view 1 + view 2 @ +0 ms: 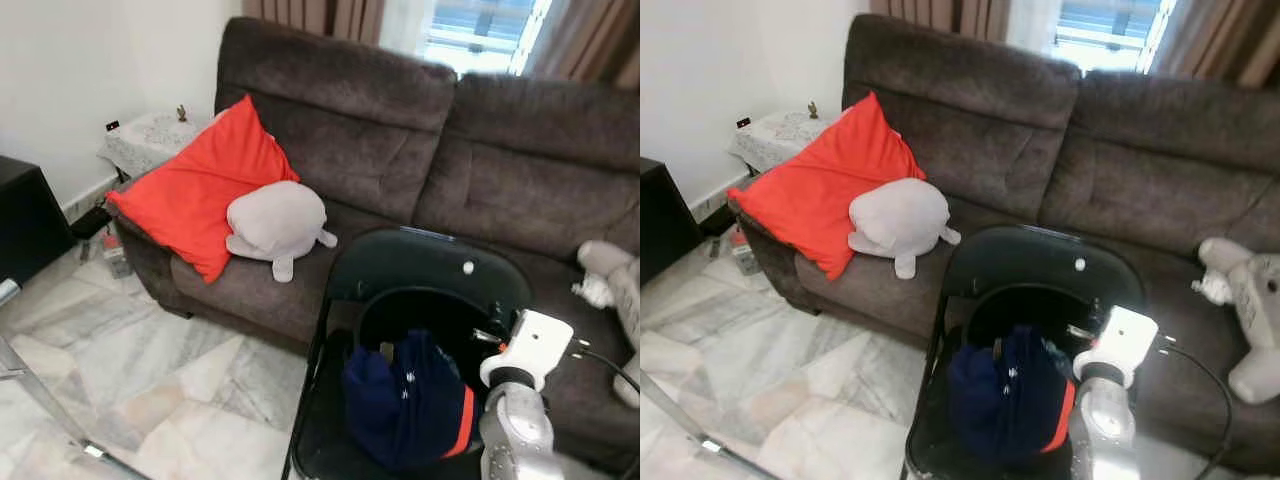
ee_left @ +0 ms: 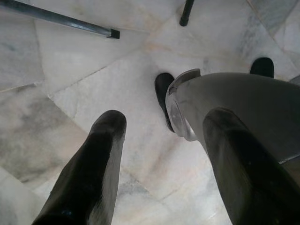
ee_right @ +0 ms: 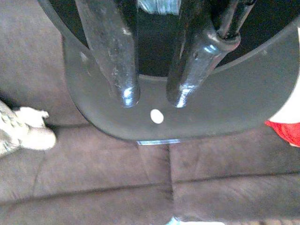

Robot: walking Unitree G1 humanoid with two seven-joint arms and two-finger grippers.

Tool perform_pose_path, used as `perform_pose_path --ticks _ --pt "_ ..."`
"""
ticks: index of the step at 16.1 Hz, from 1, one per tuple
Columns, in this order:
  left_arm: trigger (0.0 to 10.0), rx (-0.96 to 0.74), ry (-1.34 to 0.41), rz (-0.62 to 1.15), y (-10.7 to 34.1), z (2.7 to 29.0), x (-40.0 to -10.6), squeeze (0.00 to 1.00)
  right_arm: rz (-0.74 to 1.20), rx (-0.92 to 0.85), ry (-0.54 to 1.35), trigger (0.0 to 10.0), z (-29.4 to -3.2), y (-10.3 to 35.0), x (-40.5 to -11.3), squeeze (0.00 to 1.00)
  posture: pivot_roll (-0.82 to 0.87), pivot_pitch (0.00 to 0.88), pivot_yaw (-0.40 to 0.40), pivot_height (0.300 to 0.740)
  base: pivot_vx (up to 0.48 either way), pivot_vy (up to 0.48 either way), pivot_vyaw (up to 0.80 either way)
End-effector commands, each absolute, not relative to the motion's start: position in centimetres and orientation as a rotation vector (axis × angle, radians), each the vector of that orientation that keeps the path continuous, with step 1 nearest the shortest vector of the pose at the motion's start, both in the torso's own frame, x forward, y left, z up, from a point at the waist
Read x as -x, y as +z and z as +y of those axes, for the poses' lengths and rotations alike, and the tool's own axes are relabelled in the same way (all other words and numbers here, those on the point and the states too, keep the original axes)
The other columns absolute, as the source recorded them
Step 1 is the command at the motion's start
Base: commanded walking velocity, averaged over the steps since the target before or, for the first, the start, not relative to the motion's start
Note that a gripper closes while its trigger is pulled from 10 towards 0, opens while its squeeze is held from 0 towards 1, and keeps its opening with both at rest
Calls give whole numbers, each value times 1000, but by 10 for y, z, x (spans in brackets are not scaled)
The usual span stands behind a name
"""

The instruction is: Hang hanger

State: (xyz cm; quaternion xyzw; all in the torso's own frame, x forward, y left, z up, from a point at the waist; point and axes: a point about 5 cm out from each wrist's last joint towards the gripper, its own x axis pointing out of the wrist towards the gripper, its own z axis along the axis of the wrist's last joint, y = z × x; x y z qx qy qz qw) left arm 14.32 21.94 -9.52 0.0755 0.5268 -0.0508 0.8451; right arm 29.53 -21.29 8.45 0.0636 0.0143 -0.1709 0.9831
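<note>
Before the brown sofa (image 1: 420,150), a navy garment (image 1: 405,405) lies on a black chair (image 1: 420,262) and its hanger can't be made out, while the right claw (image 3: 152,101) hovers over the chair's back, fingers slightly parted and empty, and the left claw (image 2: 164,119) hangs spread wide above the marble floor (image 2: 70,61), holding nothing.

A home living room, going by the furnishings. Along the back, a brown fabric sofa (image 1: 430,150) with 1 red cushion (image 1: 200,190) and a pale plush toy (image 1: 277,222) leaning on it, another plush toy (image 1: 1245,300) at the far end. Behind, curtains (image 1: 320,14) beside a bright window (image 1: 480,30). Underfoot, polished marble floor (image 1: 160,370). In the corner, a small side table (image 1: 150,140) under a lace cloth, next to a white wall (image 1: 70,70).
</note>
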Motion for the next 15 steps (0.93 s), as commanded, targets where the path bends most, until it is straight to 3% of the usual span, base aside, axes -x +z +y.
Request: perform_pose_path --ticks 1,2,6,9,11,14,15 --pt "10000 -160 -120 1125 -97 216 -140 0 10 -149 -362 10000 -221 91 -293 0 -50 0 -44 740 0 0 0" --pt "10000 -159 -121 1125 -97 216 -141 0 20 -302 -400 10000 -222 91 -289 0 -53 0 -48 740 0 0 0" --pt "10000 -156 -125 1124 -97 216 -141 0 93 -609 -361 10000 -212 90 -275 0 -62 0 -48 740 0 0 0" --pt "10000 -155 -123 1123 -97 216 -142 0 91 -220 -273 10000 -227 104 -270 0 -67 0 -50 740 0 0 0" --pt "10000 -155 -122 1123 -96 216 -142 0 -4 219 -250 10000 -269 138 -265 0 -75 0 -49 740 0 0 0" --pt "10000 -158 -131 1125 -96 216 -142 0 -19 696 61 10000 -277 156 -264 0 -89 1 -44 740 0 0 0" --pt "10000 -157 -130 1124 -96 217 -142 0 -7 758 128 10000 -275 154 -263 0 -89 1 -44 740 0 0 0"
